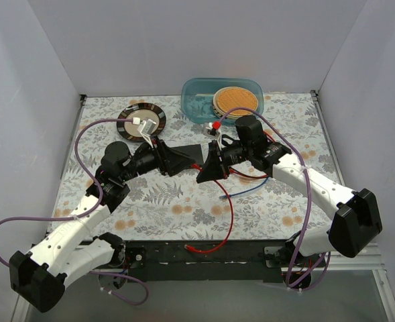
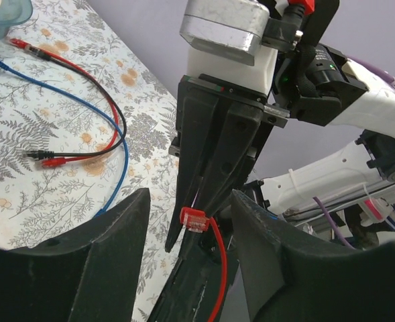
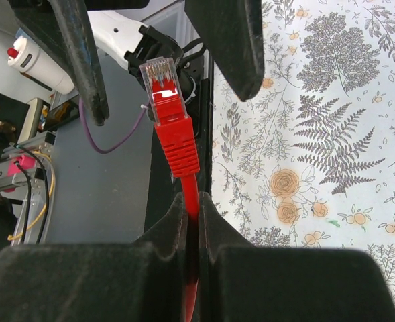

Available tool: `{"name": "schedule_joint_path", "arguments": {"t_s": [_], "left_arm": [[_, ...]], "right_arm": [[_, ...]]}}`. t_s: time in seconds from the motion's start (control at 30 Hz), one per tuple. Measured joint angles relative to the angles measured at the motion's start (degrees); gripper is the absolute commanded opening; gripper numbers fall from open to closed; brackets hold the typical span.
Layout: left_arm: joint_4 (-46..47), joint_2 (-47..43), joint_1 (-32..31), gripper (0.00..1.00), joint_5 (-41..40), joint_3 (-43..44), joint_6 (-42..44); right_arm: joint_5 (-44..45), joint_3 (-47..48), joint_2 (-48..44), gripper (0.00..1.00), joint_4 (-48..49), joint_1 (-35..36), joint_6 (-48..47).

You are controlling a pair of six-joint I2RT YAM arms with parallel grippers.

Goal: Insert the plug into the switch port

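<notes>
My right gripper (image 1: 207,173) (image 3: 192,201) is shut on the red cable just behind the plug (image 3: 174,127), whose clear tip points away from it. In the left wrist view the plug (image 2: 196,219) sits at the tips of my right gripper's black fingers. The dark grey switch box (image 1: 192,154) lies on the table, and the wide-set fingers of my left gripper (image 1: 180,163) (image 2: 190,201) hold nothing. The two grippers face each other at the table's middle. The port itself is hidden. The red cable (image 1: 231,215) trails to the near edge.
A round plate (image 1: 141,121) stands at the back left. A blue-green tub (image 1: 197,94) holding orange discs stands at the back centre. Loose red, blue and black leads (image 2: 83,127) lie on the floral cloth under the right arm.
</notes>
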Motion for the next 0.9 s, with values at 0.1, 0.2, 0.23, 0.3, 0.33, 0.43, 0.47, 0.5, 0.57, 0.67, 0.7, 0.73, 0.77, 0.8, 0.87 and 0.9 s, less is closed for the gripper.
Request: {"name": "schedule_joint_path", "arguments": {"t_s": [0.1, 0.2, 0.23, 0.3, 0.33, 0.43, 0.47, 0.5, 0.57, 0.67, 0.7, 0.73, 0.77, 0.8, 0.87, 0.9], "left_arm": [[0.46, 0.0, 0.0, 0.35, 1.03, 0.0, 0.17], [0.87, 0.26, 0.0, 0.14, 1.81, 0.0, 0.17], [1.03, 0.55, 0.0, 0.05, 2.12, 0.0, 0.24], [1.18, 1.27, 0.0, 0.0, 2.27, 0.02, 0.39], [1.38, 1.68, 0.07, 0.0, 2.27, 0.04, 0.46], [1.27, 2.12, -0.02, 0.0, 1.31, 0.04, 0.33], [0.74, 2.12, -0.09, 0.0, 0.68, 0.04, 0.17], [0.31, 2.12, -0.15, 0.0, 0.15, 0.04, -0.02], [-0.96, 2.12, -0.31, 0.0, -1.33, 0.2, -0.5], [-3.43, 2.12, -0.37, 0.0, -3.98, 1.09, -1.55], [-4.22, 2.12, -0.39, 0.0, -4.94, 1.55, -1.88], [-5.55, 2.12, -0.39, 0.0, -5.9, 2.29, -2.32], [-6.86, 2.25, -0.39, 0.0, -6.88, 3.23, -2.84], [-8.13, 2.51, -0.39, 0.0, -8.0, 4.33, -3.41], [-10.34, 3.39, -0.39, 0.0, -9.6, 6.47, -4.5], [-11.39, 3.96, -0.37, 0.0, -10.19, 7.56, -5.09]], "right_arm": [[0.0, 0.0, 0.0, 0.01, 0.68, 0.0, 0.63], [0.07, 0.0, 0.0, 0.01, 0.87, 0.0, 0.94], [0.22, 0.0, 0.0, 0.01, 0.87, 0.0, 1.03], [0.26, -0.07, 0.0, 0.01, 0.7, -0.02, 1.2], [0.46, -0.07, 0.0, 0.05, 0.57, 0.0, 1.27], [2.05, -0.04, 0.0, 0.47, -0.22, -0.11, 1.22], [3.1, 0.02, 0.0, 0.61, -0.63, -0.09, 1.09], [4.85, 0.15, -0.02, 0.73, -1.25, -0.04, 1.07], [9.09, 0.57, -0.33, 0.81, -2.67, 0.39, 0.59], [17.46, 1.01, -2.71, 0.82, -4.39, 0.9, -0.28], [20.26, 1.18, -3.93, 0.82, -4.98, 1.05, -0.33], [22.99, 1.31, -5.29, 0.82, -5.25, 1.16, -0.37], [25.07, 1.36, -6.54, 0.82, -5.27, 1.25, -0.39], [27.69, 1.36, -8.13, 0.82, -5.2, 1.49, -0.35], [32.54, 1.36, -11.13, 0.82, -5.03, 2.08, -0.28], [35.45, 1.36, -12.68, 0.81, -4.72, 2.47, -0.28]]}}
